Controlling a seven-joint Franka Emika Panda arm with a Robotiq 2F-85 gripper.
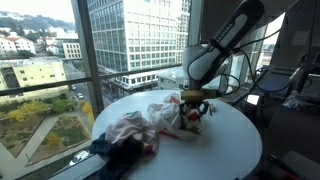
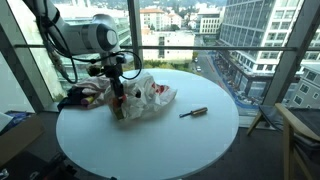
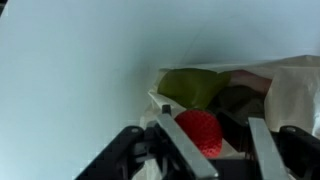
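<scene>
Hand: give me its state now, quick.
Hand: jaws partly closed, with a red thing between the fingers; cannot tell whether it is gripped.

The arm (image 2: 62, 28) was white with dark joints. Its wrist (image 2: 100, 35) was a rounded pale grey housing. Black cables (image 2: 68, 68) looped beside the wrist; below the wrist sat a black gripper (image 2: 116, 92) with flat silver fingers (image 3: 262, 150).

Arm (image 1: 235, 28) arched over, jaws pointing down
</scene>
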